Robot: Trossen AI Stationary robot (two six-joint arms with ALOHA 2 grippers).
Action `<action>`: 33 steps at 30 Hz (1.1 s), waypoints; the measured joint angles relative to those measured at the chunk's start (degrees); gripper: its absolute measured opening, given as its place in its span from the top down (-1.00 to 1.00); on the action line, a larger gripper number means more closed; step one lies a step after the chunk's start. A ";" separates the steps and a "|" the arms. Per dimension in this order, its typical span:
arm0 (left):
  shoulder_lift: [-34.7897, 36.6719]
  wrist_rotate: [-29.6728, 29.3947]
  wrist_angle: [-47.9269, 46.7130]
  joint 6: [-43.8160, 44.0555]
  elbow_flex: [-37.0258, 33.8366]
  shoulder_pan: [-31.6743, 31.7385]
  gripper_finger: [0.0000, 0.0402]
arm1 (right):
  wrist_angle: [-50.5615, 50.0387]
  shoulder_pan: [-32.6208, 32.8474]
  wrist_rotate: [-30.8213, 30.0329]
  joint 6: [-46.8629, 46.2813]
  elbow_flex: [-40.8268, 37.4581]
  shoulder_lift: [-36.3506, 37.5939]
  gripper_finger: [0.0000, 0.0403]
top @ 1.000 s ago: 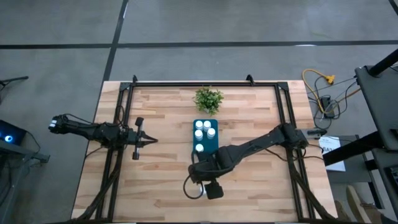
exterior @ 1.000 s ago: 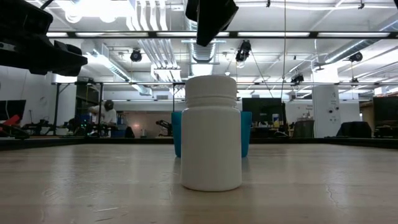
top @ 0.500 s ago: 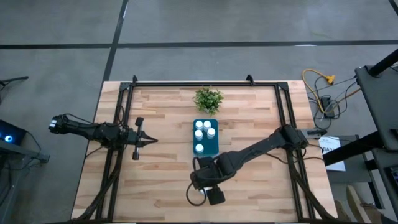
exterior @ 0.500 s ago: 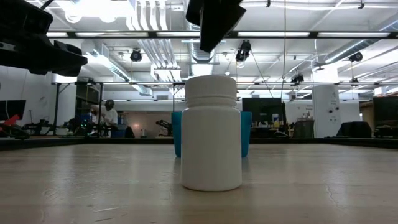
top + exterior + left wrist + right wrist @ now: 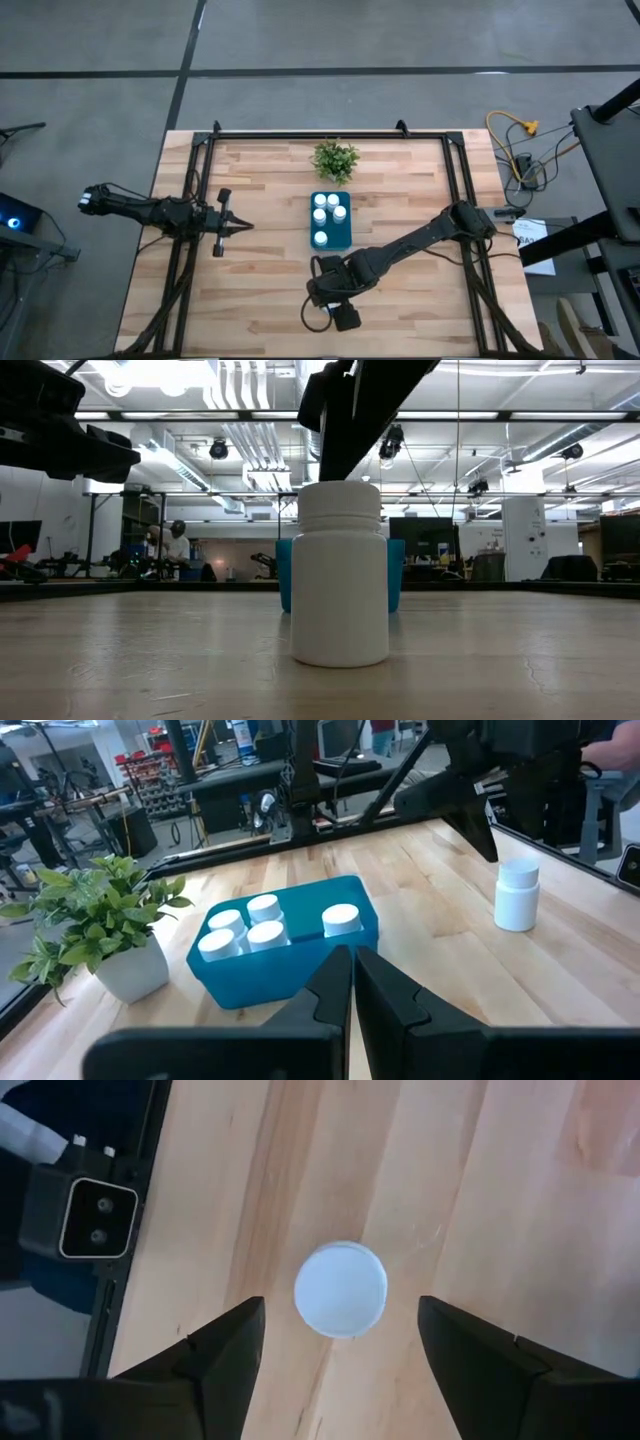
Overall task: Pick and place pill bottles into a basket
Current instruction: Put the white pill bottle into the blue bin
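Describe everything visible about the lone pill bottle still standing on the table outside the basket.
The pill bottle is a small white cylinder, plastic by its look, with a round white cap slightly narrower than its body. It stands upright on the bare wooden table, in front of the teal basket and apart from it. The right gripper hangs directly above it, fingers open on either side of the cap, nothing touching it.

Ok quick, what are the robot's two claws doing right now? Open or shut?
Left gripper: shut, empty, waiting at the table's left side.
Right gripper: open, straight above the last loose pill bottle, not touching it.
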State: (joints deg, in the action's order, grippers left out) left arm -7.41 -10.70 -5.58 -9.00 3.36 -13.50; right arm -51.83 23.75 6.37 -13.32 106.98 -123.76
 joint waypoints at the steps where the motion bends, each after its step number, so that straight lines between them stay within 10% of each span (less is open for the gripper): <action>1: 0.03 0.00 0.00 0.23 0.00 0.00 1.00 | 0.51 0.00 0.16 0.00 -0.33 0.00 -0.26; 33: 0.02 -0.05 0.02 1.23 0.00 0.00 1.00 | 12.17 -0.20 1.60 1.32 -7.51 -0.11 -0.27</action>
State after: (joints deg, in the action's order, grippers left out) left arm -7.39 -10.75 -5.56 -7.77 3.36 -13.50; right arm -39.66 23.55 7.97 -12.00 99.47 -123.87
